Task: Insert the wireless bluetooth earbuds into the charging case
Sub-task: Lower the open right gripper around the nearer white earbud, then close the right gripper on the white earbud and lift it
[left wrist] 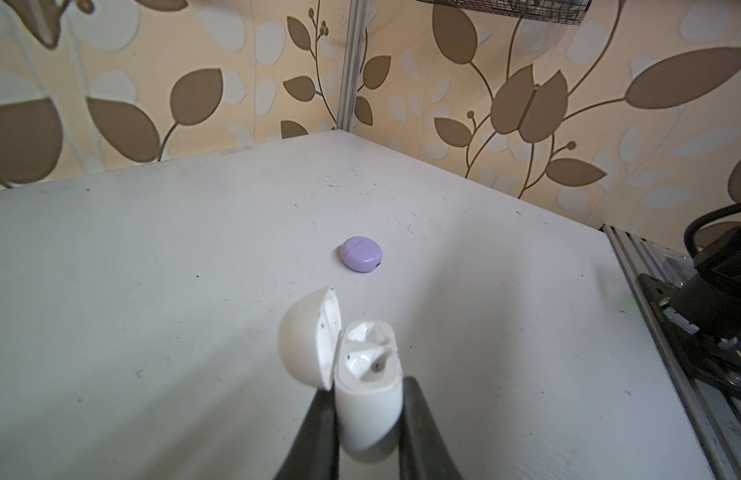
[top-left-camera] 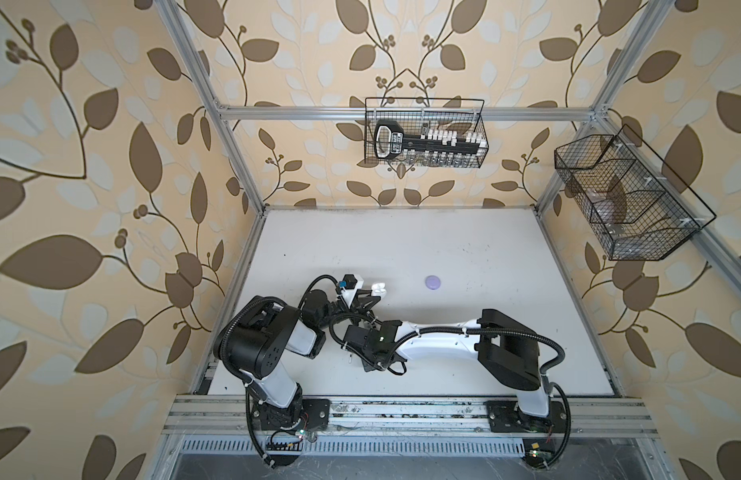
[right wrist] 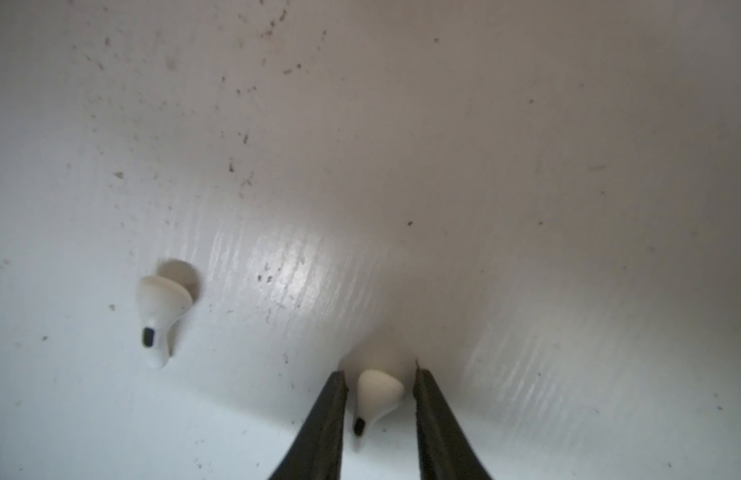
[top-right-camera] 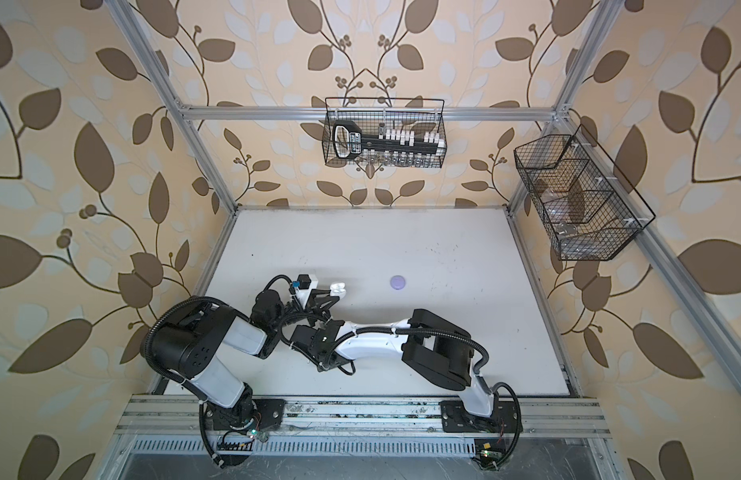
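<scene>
My left gripper [left wrist: 368, 386] is shut on a white charging case [left wrist: 366, 415], which it holds above the table with the lid [left wrist: 302, 336] swung open. In both top views that case [top-left-camera: 379, 289] [top-right-camera: 338, 287] shows left of the table's middle. Two white wireless bluetooth earbuds lie on the table in the right wrist view. One earbud [right wrist: 377, 392] sits between the fingers of my right gripper [right wrist: 379, 374], whose jaws are open with a thin gap on each side. The other earbud [right wrist: 161, 307] lies apart, off to the side.
A closed lavender round case [top-left-camera: 433, 282] [left wrist: 361, 254] rests mid-table, beyond the white case. Wire baskets hang on the back wall [top-left-camera: 424, 137] and the right wall [top-left-camera: 626, 199]. The two arms' wrists are close together near the table's front left.
</scene>
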`<state>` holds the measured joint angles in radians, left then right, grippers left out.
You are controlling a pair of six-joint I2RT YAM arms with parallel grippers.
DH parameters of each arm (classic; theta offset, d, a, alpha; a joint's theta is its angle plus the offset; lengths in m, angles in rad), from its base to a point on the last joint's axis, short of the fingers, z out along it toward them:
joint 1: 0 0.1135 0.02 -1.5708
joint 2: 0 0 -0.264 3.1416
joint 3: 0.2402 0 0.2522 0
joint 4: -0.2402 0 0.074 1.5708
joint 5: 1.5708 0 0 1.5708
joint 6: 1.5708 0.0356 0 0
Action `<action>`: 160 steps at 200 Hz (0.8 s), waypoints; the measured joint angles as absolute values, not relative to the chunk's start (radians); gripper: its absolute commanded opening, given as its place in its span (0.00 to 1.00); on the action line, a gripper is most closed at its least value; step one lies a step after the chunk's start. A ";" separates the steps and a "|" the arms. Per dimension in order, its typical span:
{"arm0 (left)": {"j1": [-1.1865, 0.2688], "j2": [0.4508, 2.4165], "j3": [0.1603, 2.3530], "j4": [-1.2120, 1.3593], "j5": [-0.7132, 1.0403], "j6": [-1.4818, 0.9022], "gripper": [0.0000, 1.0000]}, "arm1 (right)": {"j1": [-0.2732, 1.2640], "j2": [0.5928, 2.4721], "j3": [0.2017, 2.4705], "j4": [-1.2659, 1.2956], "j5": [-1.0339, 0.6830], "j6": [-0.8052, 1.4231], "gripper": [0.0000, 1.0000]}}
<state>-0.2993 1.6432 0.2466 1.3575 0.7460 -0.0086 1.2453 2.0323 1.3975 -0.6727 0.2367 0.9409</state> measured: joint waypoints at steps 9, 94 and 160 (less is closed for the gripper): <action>-0.299 1.643 0.247 1.357 0.745 -0.009 0.15 | 1.246 2.034 1.400 -0.675 0.237 0.941 0.29; -0.294 1.645 0.246 1.358 0.730 -0.009 0.15 | 1.250 2.054 1.430 -0.693 0.236 0.923 0.27; -0.293 1.645 0.245 1.357 0.729 -0.008 0.15 | 1.250 2.059 1.438 -0.703 0.236 0.924 0.26</action>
<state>-0.2928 1.6447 0.2451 1.3575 0.7292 -0.0082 1.2499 2.0586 1.4384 -0.7029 0.2359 0.9237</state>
